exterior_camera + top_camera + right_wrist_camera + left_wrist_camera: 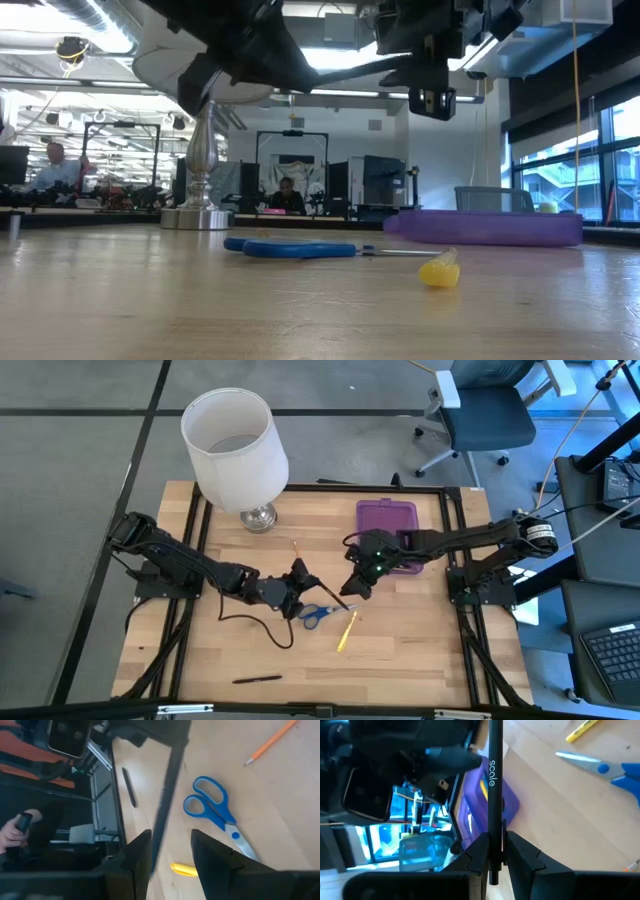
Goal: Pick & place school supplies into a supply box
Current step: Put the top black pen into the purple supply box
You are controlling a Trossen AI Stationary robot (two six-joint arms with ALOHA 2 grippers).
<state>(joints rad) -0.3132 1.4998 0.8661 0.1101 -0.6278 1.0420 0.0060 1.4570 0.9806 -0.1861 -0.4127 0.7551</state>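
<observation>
- Closest to the low camera, a yellow pencil (440,271) lies on the wooden bench (400,660) with its end toward the lens; from above it (347,630) sits slanted, just beside the scissors.
- Blue-handled scissors (316,614) lie flat near the middle of the bench, blades closed, between the two grippers and a little nearer the front edge.
- One black pen (494,795) is held above the bench between the two arms; white lettering runs along its barrel.
- At the left gripper (298,580), the fingers (476,854) are pressed tight on the lower end of that pen, which stands straight out between them.
- At the right gripper (352,588), the fingers (135,857) are spread apart with the same pen (167,795) passing between them; I cannot tell whether either one touches it.
- An orange pencil (297,547) lies on the bench behind the left gripper, toward the lamp.
- Another black pen (257,679) lies alone near the front edge, well apart from the rest.
- Purple and translucent, the supply box (391,532) rests at the back right of the bench, with the right arm reaching across its front part; in the low view it (490,227) sits low and flat.
- Behind the left arm stands a lamp with a white shade (233,445) on a metal base (258,517), at the back left.
- Beyond the bench, people (287,196) sit at desks in the room.
</observation>
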